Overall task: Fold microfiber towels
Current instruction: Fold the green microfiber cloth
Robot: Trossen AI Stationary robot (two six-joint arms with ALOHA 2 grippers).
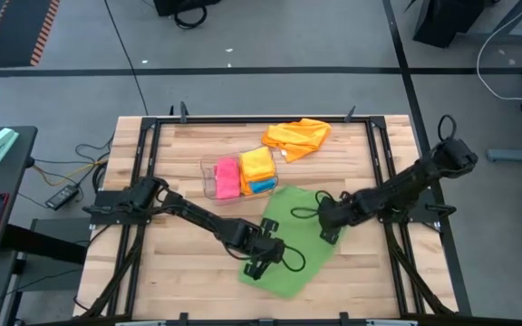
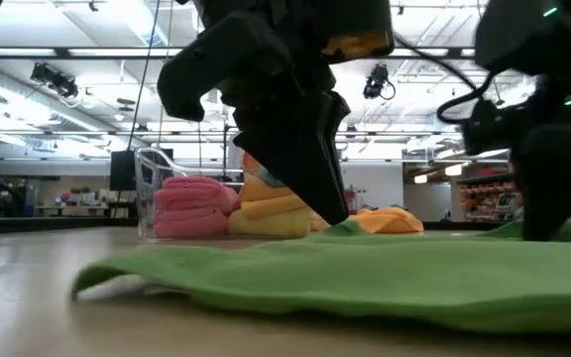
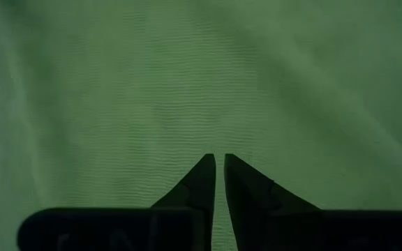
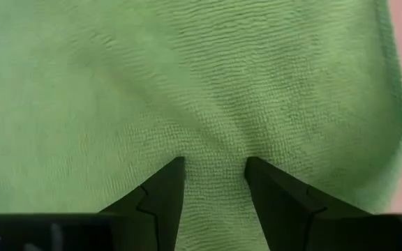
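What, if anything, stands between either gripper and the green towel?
Nothing visible. Both grippers are at the green towel: the left gripper nearly shut just above its near part, the right gripper part open, down at the cloth near its right edge.

High view looks straight down from above, far enough to take in the whole bench (image 1: 198,154), its frame and the floor around it. Low view sits at bench-top height, close to the green towel (image 2: 365,273), facing level across the bench into the room behind. Left wrist view points down past its own dark fingers (image 3: 201,183), so near that green cloth fills the frame. Right wrist view does the same, with a sliver of bench at one edge. All four views share the green towel; high and low views also share the clear bin (image 1: 208,177).
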